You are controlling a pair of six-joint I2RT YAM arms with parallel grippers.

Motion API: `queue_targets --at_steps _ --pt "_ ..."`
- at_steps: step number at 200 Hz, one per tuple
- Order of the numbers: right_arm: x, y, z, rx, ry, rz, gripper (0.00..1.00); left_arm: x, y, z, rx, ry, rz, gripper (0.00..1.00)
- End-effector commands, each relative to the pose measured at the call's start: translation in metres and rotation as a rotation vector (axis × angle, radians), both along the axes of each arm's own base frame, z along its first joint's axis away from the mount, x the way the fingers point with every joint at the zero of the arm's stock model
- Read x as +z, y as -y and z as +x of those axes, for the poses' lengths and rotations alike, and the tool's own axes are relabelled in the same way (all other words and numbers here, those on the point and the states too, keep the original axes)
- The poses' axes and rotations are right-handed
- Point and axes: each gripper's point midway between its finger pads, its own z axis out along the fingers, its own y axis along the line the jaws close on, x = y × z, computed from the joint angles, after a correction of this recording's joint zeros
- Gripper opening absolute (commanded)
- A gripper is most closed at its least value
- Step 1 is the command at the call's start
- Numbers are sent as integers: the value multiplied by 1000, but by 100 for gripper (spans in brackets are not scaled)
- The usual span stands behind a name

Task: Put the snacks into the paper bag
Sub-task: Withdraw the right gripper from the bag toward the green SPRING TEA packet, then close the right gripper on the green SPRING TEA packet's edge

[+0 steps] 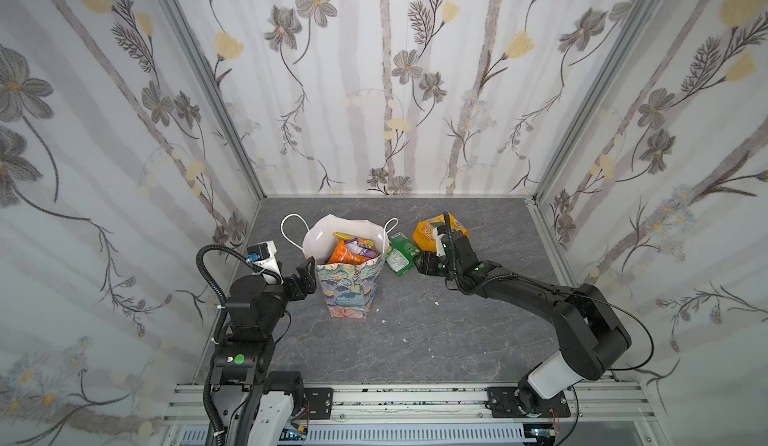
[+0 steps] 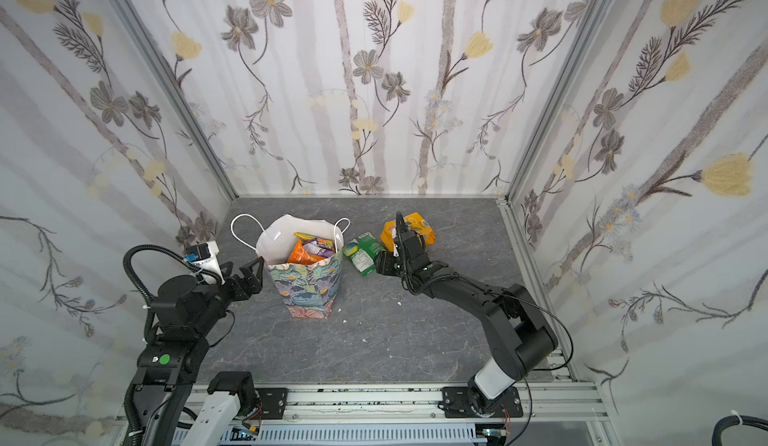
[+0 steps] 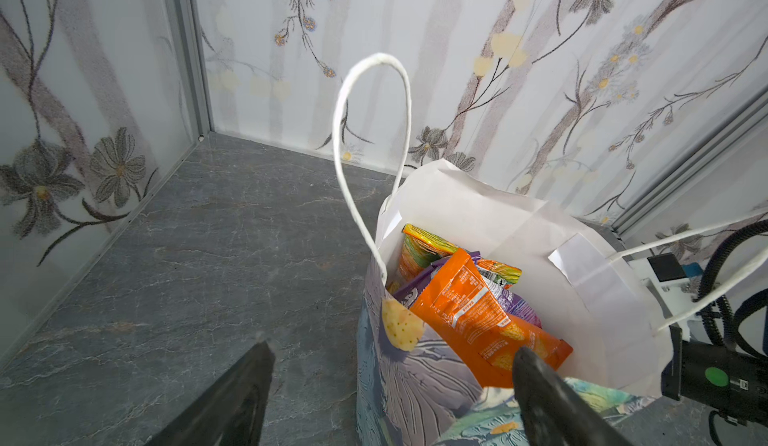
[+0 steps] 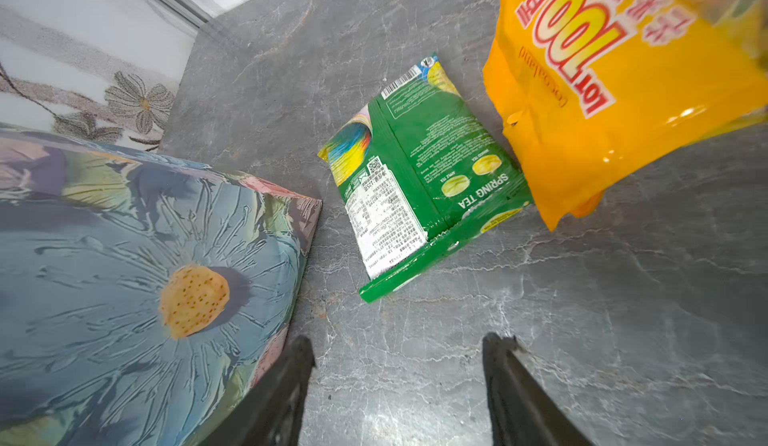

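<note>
green packet between paper bag and yellow packet, grey tabletop

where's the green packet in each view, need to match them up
Top view: green packet lies flat just right of the bag.
Top view: same spot, right of the bag.
Left wrist: not in it; only the bag and what is inside show.
Right wrist: packet between the bag and the yellow packet.
Shared landmark: the bag's floral side.
</note>
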Motion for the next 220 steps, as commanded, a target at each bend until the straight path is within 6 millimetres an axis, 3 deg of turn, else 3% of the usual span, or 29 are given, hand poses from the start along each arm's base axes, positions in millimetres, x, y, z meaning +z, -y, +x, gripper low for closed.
queue_targets --at_steps 1,45,158,220 --pt "-2 -13 9 -12 8 59 65 -2 -1 1 8 8 -3 89" --pt "-28 -25 10 -1 -43 58 65 0 -2 -3 15 31 -8 89" --pt "-48 -39 14 13 -84 97 65 -3 0 -1 1 23 -8 90" --pt "-70 -49 21 10 -128 120 65 -3 1 -1 -5 22 -8 90"
